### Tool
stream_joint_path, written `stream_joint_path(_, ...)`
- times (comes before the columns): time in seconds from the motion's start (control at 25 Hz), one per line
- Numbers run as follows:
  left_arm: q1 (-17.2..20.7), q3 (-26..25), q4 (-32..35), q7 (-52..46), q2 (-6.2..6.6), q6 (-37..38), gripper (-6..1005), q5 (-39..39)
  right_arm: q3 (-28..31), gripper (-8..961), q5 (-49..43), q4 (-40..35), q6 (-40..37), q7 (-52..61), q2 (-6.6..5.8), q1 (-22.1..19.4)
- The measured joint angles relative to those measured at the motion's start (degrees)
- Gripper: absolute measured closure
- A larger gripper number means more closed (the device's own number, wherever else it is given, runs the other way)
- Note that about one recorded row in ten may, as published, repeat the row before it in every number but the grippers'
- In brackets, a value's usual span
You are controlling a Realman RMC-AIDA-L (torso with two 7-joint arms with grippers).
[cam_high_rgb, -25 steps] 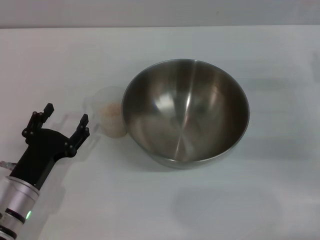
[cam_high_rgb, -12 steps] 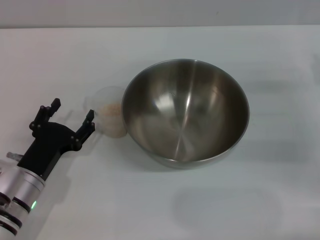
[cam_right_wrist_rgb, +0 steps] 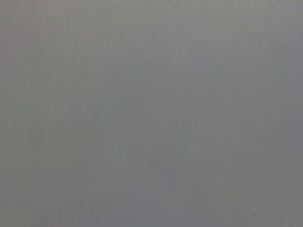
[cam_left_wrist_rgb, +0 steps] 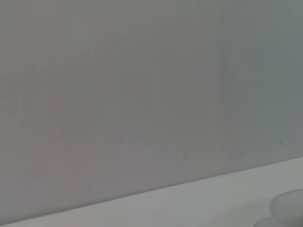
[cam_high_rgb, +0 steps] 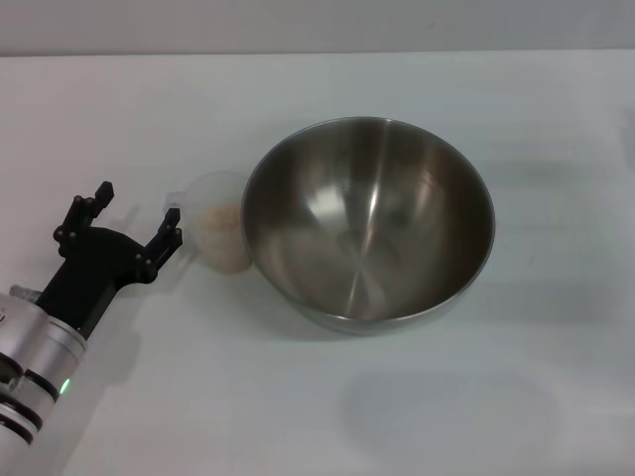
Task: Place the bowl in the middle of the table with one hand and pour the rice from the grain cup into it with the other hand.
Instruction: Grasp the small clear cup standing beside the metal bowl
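The shiny steel bowl stands on the white table near its middle and has nothing in it. The frosted grain cup stands upright against the bowl's left side, with pale rice inside. My left gripper is open, low over the table just left of the cup; its right finger is close beside the cup's left wall. A pale rounded edge shows at the corner of the left wrist view; I cannot tell what it is. My right gripper is out of view.
The table's far edge runs along the back, with a grey wall behind it. The right wrist view shows only plain grey.
My left gripper has moved slightly down and toward the cup, staying open. The cup and bowl have not moved.
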Motion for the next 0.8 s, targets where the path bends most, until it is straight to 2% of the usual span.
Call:
stream_joint_path(0.4,-1.86,-0.57,0.49,0.02,-0.09,-2.07,307,-0.04,0.00,379,0.11,0.00,0.12,0.00,0.00,0.26)
stream_joint_path(0.8,-1.97,-1.18,0.34,0.02,-0.09,-2.70,312,0.26,0.00,379,0.05,0.00,0.33,0.00,0.03,0.53)
